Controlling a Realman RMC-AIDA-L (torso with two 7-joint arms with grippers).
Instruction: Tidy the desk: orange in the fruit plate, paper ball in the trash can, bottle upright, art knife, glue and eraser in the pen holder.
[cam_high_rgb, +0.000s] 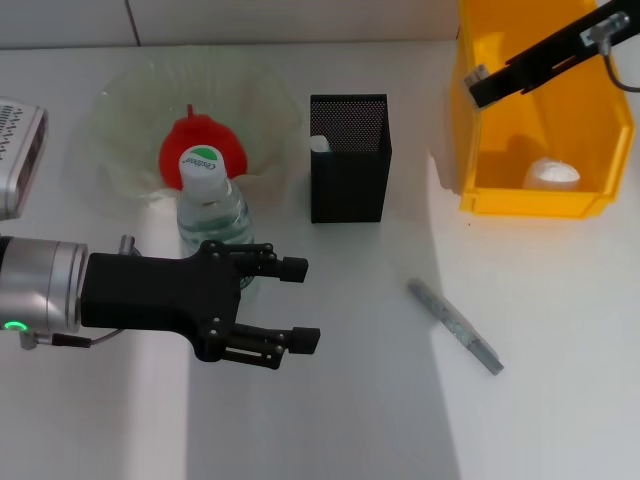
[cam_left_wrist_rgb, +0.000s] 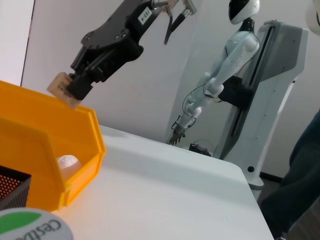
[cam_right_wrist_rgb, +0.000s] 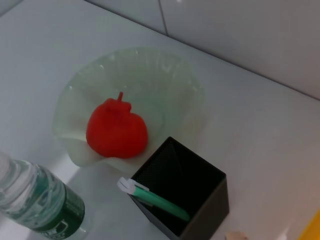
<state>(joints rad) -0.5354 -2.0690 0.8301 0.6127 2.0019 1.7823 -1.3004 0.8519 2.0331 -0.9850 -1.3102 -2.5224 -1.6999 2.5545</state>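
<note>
Your left gripper (cam_high_rgb: 297, 304) is spread wide and empty beside the upright bottle (cam_high_rgb: 212, 208) on the tabletop (cam_high_rgb: 360, 400). Your right gripper (cam_high_rgb: 478, 88) pinches an eraser (cam_left_wrist_rgb: 63, 89) above the yellow bin (cam_high_rgb: 600, 150).

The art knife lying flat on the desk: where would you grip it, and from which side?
The art knife is a thin grey strip lying flat and diagonal on bare table, right of the pen holder. I'd come straight down from above and close the jaws across its narrow width near mid-length, so it stays balanced.
</note>
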